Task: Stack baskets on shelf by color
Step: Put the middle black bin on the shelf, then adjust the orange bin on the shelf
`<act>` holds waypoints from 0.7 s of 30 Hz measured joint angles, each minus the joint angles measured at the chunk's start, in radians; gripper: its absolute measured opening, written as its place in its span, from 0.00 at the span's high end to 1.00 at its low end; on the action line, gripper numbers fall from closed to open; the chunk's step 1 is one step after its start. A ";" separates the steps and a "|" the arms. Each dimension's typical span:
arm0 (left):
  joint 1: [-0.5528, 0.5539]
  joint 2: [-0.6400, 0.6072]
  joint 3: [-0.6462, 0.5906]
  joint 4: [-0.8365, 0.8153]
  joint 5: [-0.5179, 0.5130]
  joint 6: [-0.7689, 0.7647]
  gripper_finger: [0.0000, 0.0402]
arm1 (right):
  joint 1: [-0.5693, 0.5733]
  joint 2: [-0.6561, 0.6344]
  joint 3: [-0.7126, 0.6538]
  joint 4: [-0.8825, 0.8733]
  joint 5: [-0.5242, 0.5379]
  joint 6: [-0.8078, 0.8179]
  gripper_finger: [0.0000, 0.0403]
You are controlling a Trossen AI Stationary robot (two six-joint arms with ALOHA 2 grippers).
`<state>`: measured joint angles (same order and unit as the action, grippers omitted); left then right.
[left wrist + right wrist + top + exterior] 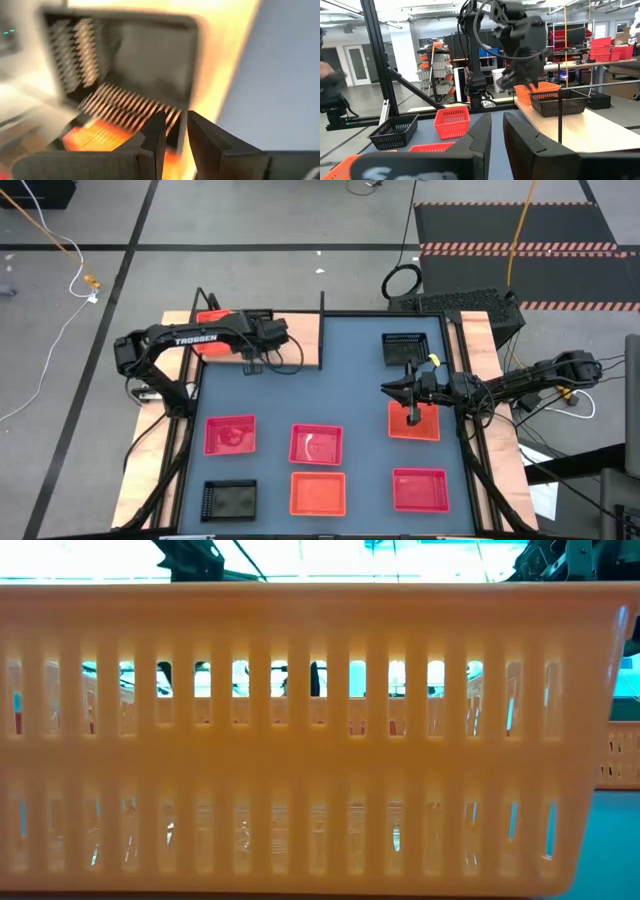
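The left end effector, fingers slightly apart, hovers over a slatted black basket on the light-wood shelf.

On the light wood shelf, a black basket sits just beside an orange basket, under the left gripper.

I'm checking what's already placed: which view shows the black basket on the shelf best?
The right wrist view: black basket sits whole on the shelf, beside an orange one. High view hides it under the left arm; left wrist view blurs it; low view misses it.
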<state>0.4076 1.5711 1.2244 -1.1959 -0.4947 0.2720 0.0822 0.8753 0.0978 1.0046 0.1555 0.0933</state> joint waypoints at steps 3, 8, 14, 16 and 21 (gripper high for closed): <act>0.031 -0.002 0.073 -0.058 -0.086 -0.113 0.80 | 0.000 0.000 0.000 0.000 0.000 0.002 0.89; 0.123 -0.011 0.154 -0.052 -0.016 -0.274 0.79 | 0.000 0.000 0.000 0.000 0.000 0.019 0.89; 0.283 -0.009 0.116 0.034 0.004 -0.376 0.80 | 0.000 0.000 0.000 -0.010 0.000 0.034 0.89; 0.346 -0.009 0.086 0.052 0.031 -0.398 0.79 | 0.000 0.000 0.000 -0.015 0.000 0.040 0.89; 0.471 -0.008 0.051 0.063 0.078 -0.463 0.79 | 0.000 0.000 0.000 -0.018 0.000 0.045 0.89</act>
<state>0.8787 1.5627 1.2755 -1.1325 -0.4166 -0.1912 0.0824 0.8753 0.0978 0.9871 0.1558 0.1383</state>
